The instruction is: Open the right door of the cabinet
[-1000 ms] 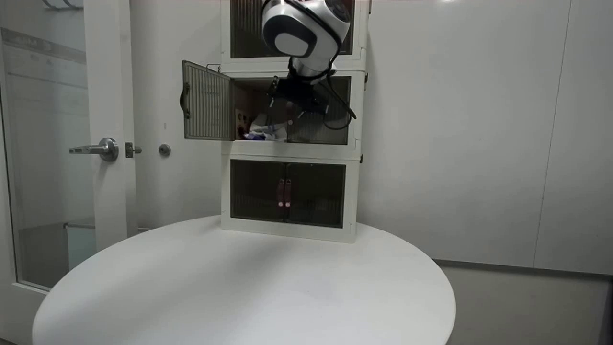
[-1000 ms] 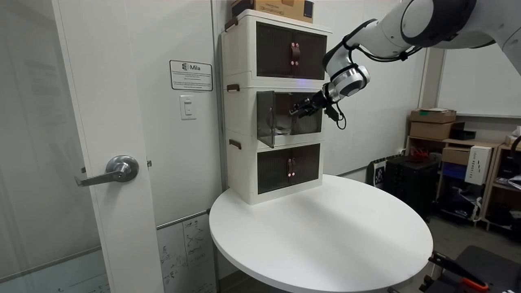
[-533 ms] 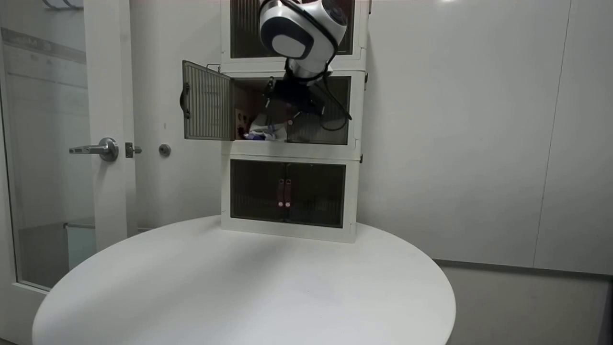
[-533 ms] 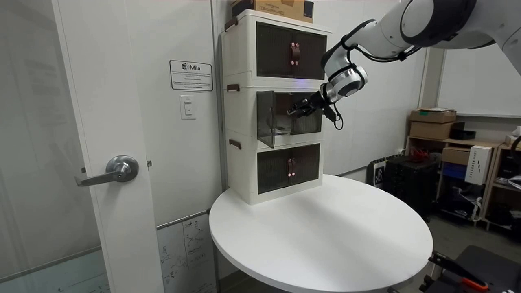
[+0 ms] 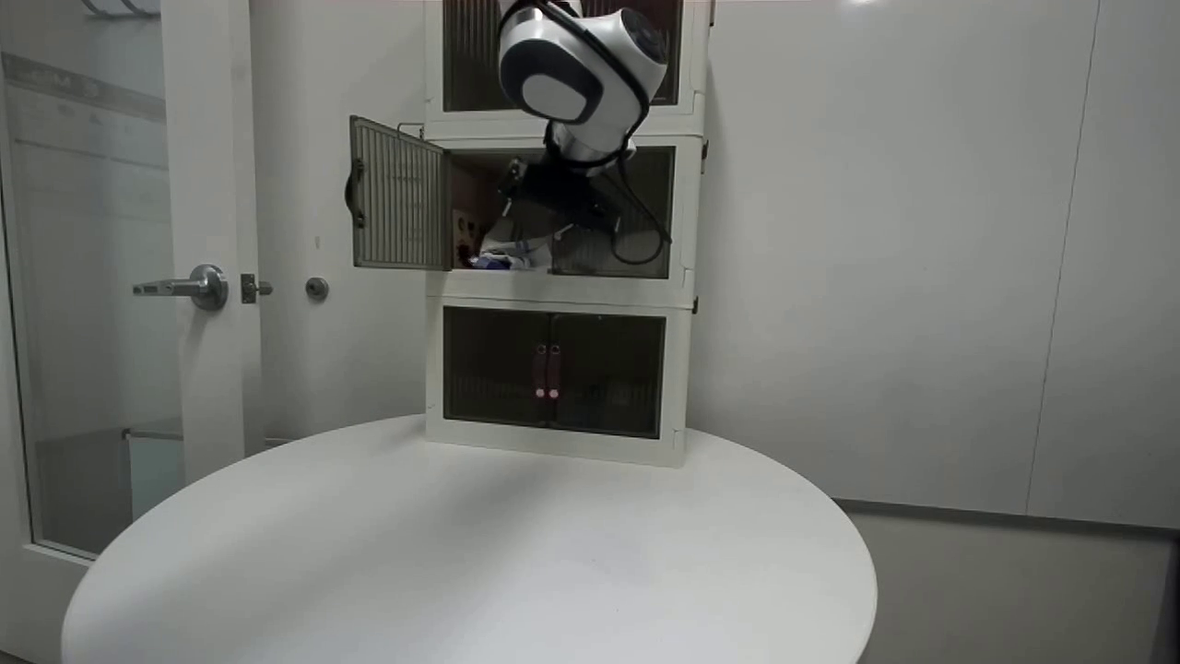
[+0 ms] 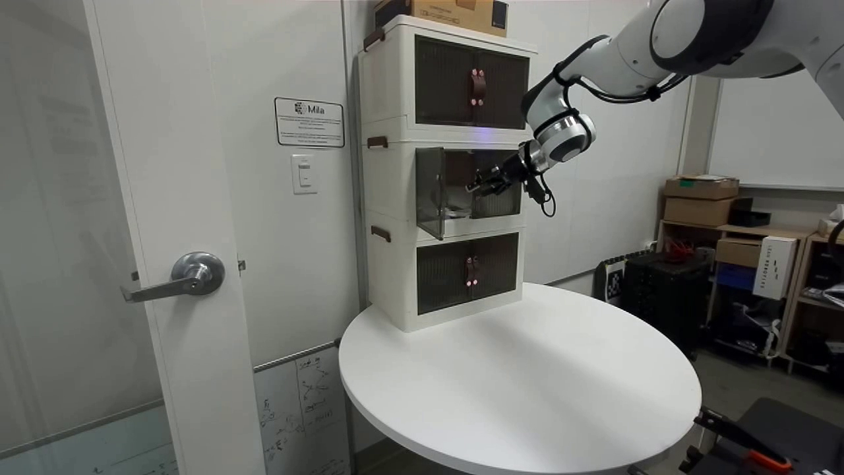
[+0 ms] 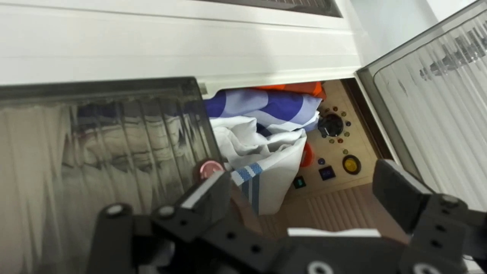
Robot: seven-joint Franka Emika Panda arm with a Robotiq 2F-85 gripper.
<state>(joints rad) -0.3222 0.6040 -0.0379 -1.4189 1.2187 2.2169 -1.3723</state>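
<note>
The cabinet is a white-framed stack in both exterior views point(image 5: 562, 290) point(image 6: 389, 178). Its right door, a dark see-through ribbed panel point(image 5: 585, 260) point(image 6: 498, 206), is closed in the middle tier and partly hidden behind the gripper. In the wrist view the right door point(image 7: 114, 152) fills the left side. A pink rivet point(image 7: 210, 168) and part of its brown strap handle point(image 7: 247, 213) show by the left finger, which partly hides them. My gripper point(image 7: 306, 190) is open with nothing held, in front of the middle tier point(image 5: 560, 218) point(image 6: 479, 183). Whether a finger touches the handle I cannot tell.
The left door point(image 5: 401, 194) point(image 6: 430, 191) stands swung open, close to the right finger in the wrist view point(image 7: 437, 95). Inside are white cloth point(image 7: 274, 179) and a knobbed panel point(image 7: 354, 133). A round white table point(image 6: 527, 382) bears the cabinet.
My gripper has moved a little left and down across the front of the middle tier, toward the door gap. The cabinet doors have not moved.
</note>
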